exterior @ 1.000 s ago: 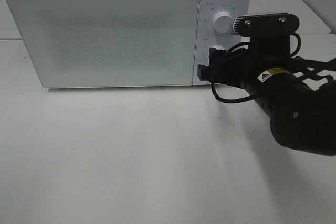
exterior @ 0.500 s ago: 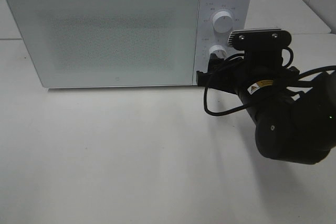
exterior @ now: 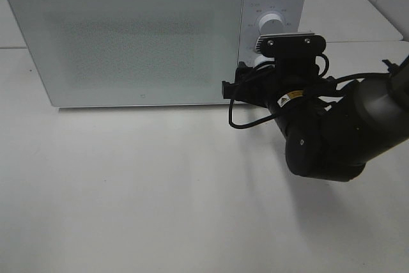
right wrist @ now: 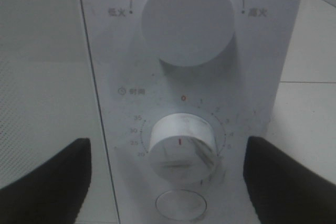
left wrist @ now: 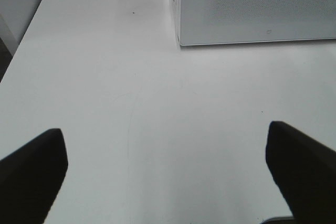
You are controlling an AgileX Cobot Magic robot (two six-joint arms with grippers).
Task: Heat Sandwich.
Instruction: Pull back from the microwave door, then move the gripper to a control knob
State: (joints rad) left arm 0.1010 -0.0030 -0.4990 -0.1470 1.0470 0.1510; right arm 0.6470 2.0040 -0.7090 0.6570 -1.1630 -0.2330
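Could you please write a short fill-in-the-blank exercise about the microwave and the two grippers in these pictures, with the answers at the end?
1. The door of the white box-shaped microwave oven is ___.
2. Its panel carries ___ white round knobs.
3. The black right gripper faces the ___ of these knobs, with its jaws apart.
4. The black left gripper, above the white table, has its jaws ___ and holds nothing.
Missing words: closed; two; lower; open.
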